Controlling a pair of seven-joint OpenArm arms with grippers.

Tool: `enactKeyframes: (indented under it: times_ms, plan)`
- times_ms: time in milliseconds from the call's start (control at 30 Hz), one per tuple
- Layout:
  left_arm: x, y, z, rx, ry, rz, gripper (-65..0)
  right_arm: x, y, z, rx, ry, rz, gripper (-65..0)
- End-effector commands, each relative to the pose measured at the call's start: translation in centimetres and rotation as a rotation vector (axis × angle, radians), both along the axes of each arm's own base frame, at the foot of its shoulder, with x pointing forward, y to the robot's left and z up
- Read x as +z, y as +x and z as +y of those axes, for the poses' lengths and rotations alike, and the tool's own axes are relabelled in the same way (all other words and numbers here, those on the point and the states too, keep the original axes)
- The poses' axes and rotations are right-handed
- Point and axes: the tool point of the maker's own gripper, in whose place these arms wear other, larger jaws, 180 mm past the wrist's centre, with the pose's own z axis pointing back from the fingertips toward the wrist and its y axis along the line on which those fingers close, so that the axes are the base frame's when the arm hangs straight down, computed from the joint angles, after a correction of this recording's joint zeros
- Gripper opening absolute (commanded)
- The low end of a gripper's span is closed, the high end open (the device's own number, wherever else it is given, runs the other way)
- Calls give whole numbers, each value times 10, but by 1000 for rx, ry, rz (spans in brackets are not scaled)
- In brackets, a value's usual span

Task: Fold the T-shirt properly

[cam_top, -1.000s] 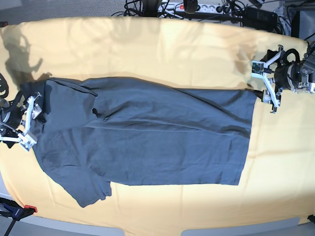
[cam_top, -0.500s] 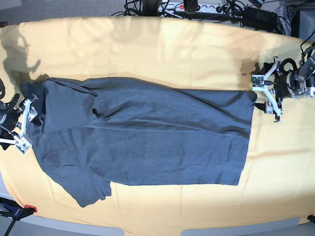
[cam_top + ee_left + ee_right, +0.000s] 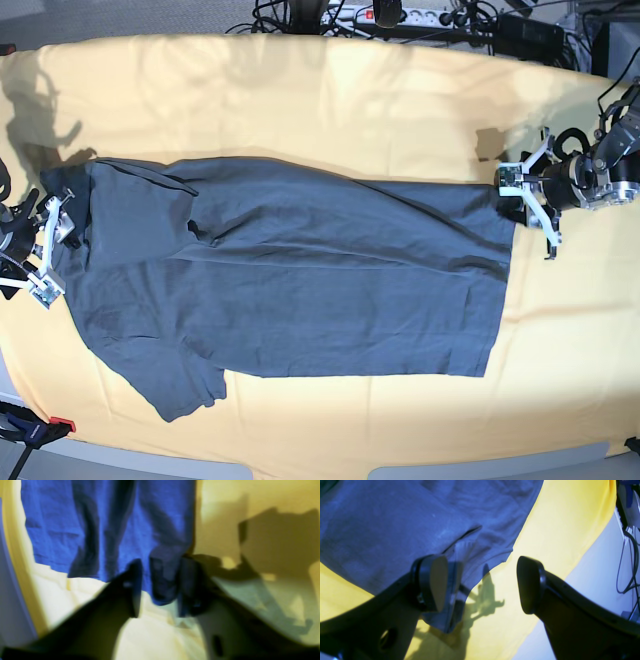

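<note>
from your left wrist camera, the left gripper (image 3: 157, 590) is raised at the hem corner of the t-shirt (image 3: 107, 525). its jaws are narrowed around a bunched lip of dark fabric that hangs between the two fingers (image 3: 133, 587); the picture is blurred, so you cannot be sure the pads are actually pinching the cloth, though it looks that way.

from your right wrist camera, the right gripper (image 3: 482, 585) stands wide. one finger (image 3: 432, 582) lies over the edge of the t-shirt (image 3: 395, 525) near a folded seam, the other is over the bare yellow cloth (image 3: 557, 530), and nothing is caught between them.

in the base view, you see the t-shirt (image 3: 300, 280) laid flat across the yellow cloth (image 3: 350, 110) that covers the desk, neck end toward the left of the view and hem toward the right, one short sleeve sticking out toward the near edge. the left gripper (image 3: 528, 205) touches the far hem corner. the right gripper (image 3: 45, 250) sits at the shoulder edge. beyond the desk's far edge lie a power strip (image 3: 400, 15) and a tangle of cables (image 3: 290, 15).
</note>
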Motion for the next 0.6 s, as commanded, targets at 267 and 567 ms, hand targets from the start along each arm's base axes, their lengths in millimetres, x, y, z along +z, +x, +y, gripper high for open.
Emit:
enactKeyframes:
  times_ms: [267,567]
  plan:
    - [17,14,6,17,-1,-64,-650,6,-9,11,77,44,62,-202]
    - [16,14,7,19,3,-65,-650,-48,-72,19,199,37,307,-202]
